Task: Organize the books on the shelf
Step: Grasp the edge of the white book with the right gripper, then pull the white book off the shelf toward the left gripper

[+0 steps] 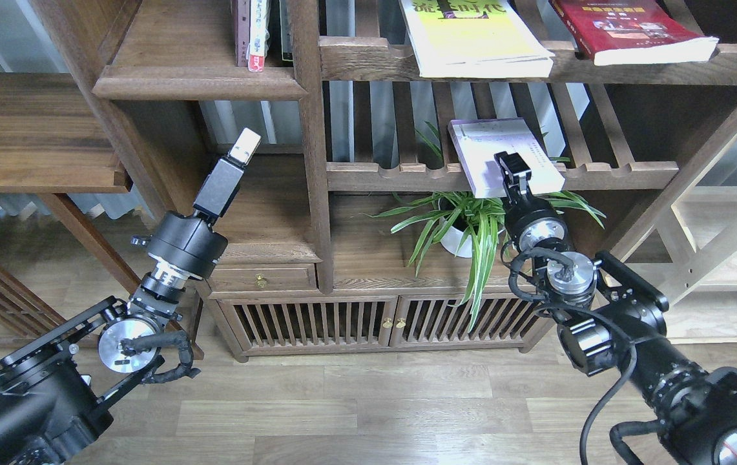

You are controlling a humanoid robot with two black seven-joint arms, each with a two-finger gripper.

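Note:
A white, pale lilac book (489, 143) lies flat on the lower slatted shelf (613, 174), its front edge overhanging the rail. My right gripper (511, 166) is dark and end-on at that front edge, overlapping the cover; its grip is unclear. On the upper slatted shelf (368, 61) lie a yellow-green book (471, 39) and a dark red book (626, 29). The solid-plank shelf (200, 82) with a moulded edge is at upper left. Below it my left gripper (243, 143) points up and right, holding nothing visible, its fingers indistinguishable.
Narrow upright books (252, 32) stand on the plank shelf against the post (313, 161). A second plank shelf (271, 219) lies behind my left gripper. A potted spider plant (471, 226) sits under the lilac book. Slatted cabinet doors (342, 323) and wood floor are below.

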